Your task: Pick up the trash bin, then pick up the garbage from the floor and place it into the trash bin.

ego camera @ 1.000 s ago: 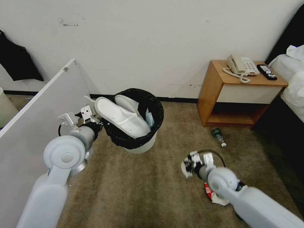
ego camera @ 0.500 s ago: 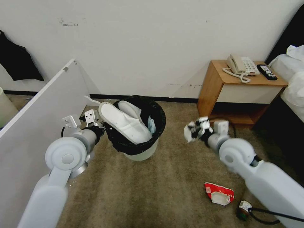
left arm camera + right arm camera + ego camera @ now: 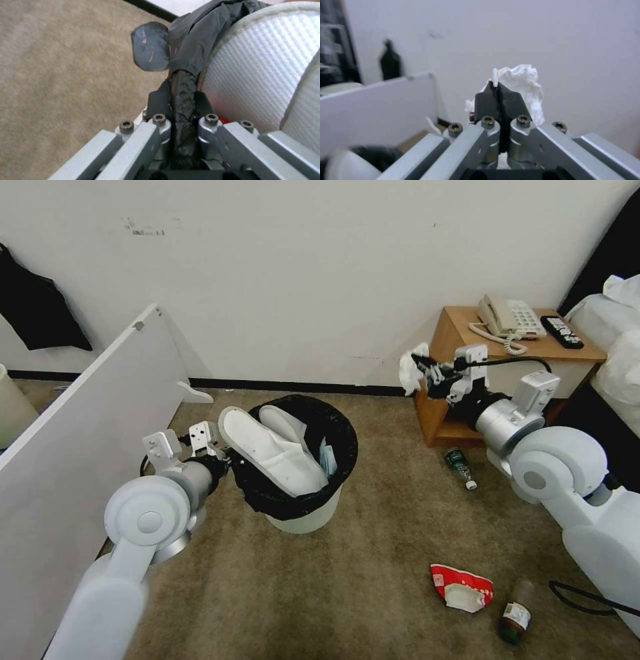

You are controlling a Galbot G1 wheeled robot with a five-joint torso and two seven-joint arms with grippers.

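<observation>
The trash bin point(image 3: 303, 517), white with a black bag over its rim, is at centre left of the head view with two white slippers point(image 3: 273, 450) sticking out of it. My left gripper point(image 3: 230, 460) is shut on its bag-covered rim point(image 3: 183, 82). My right gripper point(image 3: 421, 370) is raised in front of the wall, right of and higher than the bin, shut on a crumpled white tissue point(image 3: 408, 371); the tissue point(image 3: 523, 80) bulges past the fingertips. On the carpet lie a red-white wrapper point(image 3: 462, 587) and two bottles point(image 3: 460, 467) point(image 3: 515, 620).
A wooden nightstand point(image 3: 460, 360) with a telephone point(image 3: 510, 317) and a black remote point(image 3: 561, 332) stands just behind my right gripper. A white panel point(image 3: 80, 447) leans at the left. Bedding point(image 3: 617, 347) fills the right edge. Open carpet lies in front of the bin.
My right arm has swung up from near the floor to beside the nightstand, still carrying the tissue. The left arm has brought the bin slightly right and nearer.
</observation>
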